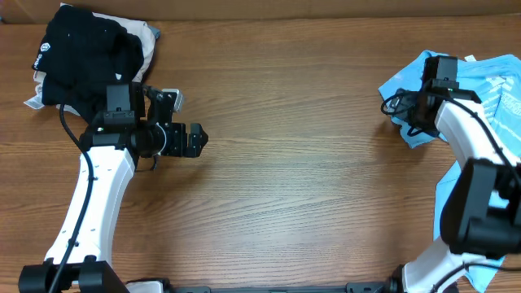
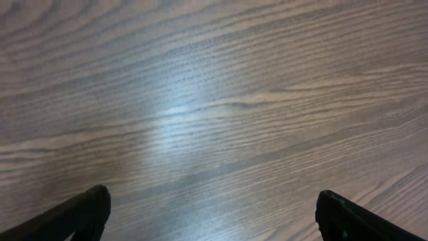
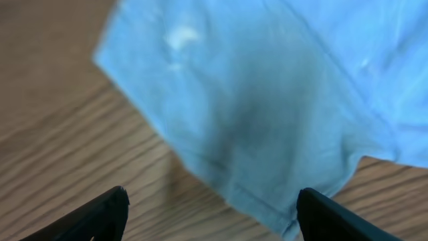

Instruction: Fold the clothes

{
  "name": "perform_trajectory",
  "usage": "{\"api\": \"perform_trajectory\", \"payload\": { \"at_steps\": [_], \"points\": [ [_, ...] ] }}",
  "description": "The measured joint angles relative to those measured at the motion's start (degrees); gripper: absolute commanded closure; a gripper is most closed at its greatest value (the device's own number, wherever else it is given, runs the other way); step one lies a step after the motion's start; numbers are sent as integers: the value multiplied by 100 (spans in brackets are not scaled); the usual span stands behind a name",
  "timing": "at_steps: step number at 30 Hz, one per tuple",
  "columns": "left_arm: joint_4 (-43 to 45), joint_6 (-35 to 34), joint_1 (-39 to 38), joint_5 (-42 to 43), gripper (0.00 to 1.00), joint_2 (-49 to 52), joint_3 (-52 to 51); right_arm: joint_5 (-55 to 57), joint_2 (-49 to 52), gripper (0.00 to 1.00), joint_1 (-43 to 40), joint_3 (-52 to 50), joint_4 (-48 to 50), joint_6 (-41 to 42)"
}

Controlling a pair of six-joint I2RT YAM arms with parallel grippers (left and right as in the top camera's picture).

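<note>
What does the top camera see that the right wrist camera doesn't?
Only the overhead view shows the black garment lying on a cream cloth, and the left gripper, open over the wood. Only the right wrist view shows its own fingers spread wide, with the hem of the blue T-shirt between them. Both views show that T-shirt and the wooden table.

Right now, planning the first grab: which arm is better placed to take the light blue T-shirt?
Right: the right tool, open, hangs over the thin light-blue T-shirt; the left tool faces only the wooden table.
</note>
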Motion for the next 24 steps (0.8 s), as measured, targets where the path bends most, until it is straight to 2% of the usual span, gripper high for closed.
{"api": "perform_trajectory", "payload": {
  "at_steps": [4, 10, 16, 18, 21, 24],
  "points": [
    [144, 0, -2, 17, 0, 2, 0, -33, 337, 24, -9, 0, 149, 37],
    [188, 0, 0, 15, 0, 2, 0, -87, 612, 45, -7, 0, 350, 48],
    [321, 0, 0, 17, 0, 2, 0, -105, 734, 62, -7, -2, 599, 74],
    [402, 0, 0, 17, 0, 2, 0, -114, 739, 73, -7, -11, 662, 44],
    [542, 0, 0, 17, 0, 2, 0, -144, 739, 96, -7, -26, 695, 50],
    [769, -22, 0, 17, 0, 2, 0, -374, 739, 96, -7, -37, 710, 76]
  ]
}}
